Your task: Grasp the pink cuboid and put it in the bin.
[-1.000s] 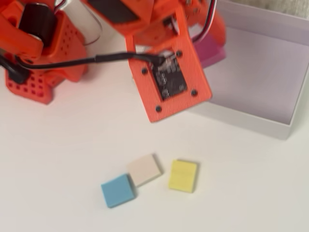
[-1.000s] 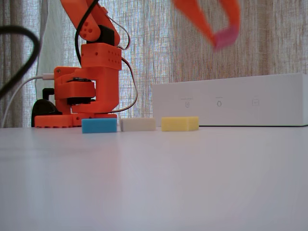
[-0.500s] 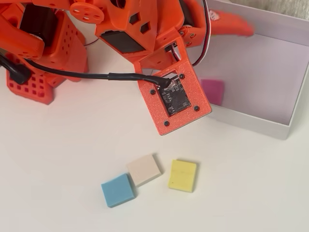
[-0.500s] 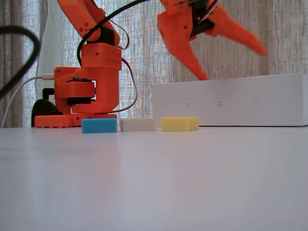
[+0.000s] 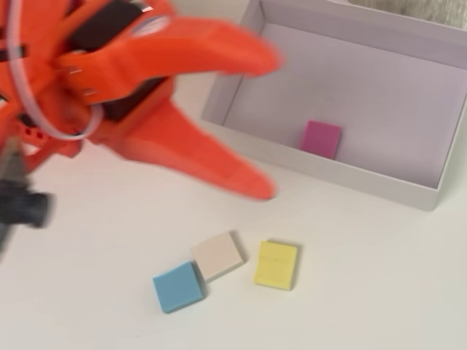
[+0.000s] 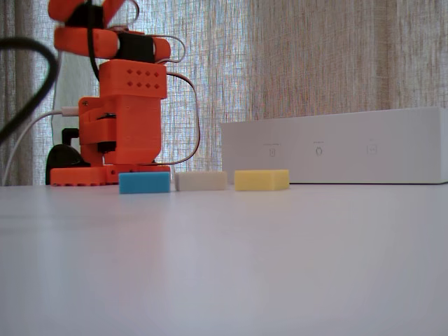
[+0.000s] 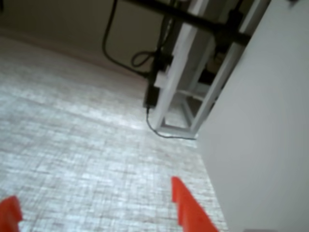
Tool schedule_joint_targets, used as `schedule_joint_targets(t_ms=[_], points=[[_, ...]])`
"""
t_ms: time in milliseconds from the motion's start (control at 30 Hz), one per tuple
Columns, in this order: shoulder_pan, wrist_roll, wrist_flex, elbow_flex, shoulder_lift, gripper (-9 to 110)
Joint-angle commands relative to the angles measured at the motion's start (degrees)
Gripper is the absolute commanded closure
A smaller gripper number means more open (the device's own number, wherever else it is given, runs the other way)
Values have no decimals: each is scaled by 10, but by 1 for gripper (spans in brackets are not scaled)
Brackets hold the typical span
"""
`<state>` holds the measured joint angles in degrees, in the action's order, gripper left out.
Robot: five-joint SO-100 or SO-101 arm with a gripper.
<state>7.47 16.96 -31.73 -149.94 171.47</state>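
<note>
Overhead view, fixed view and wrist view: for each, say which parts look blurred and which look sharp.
Overhead view: the gripper and arm are smeared by motion blur, while the pink cuboid in the bin and the three blocks on the table stay fairly crisp. Fixed view: the blue block is sharp; the near tabletop is soft. Wrist view: everything is blurred, fingertips included.
</note>
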Motion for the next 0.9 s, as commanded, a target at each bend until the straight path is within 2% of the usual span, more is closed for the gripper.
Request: schedule_joint_targets(t_ms=[0, 233, 533, 567, 700, 800, 867], points=[[-32, -16, -98, -45, 85, 66], [-66, -82, -288, -171, 181, 66], [-59, -105, -381, -204, 181, 70], [-59, -105, -382, -204, 181, 72], [-50, -101, -383, -204, 181, 98], [-50, -100, -383, -204, 181, 109], [-50, -100, -383, -204, 181, 110]])
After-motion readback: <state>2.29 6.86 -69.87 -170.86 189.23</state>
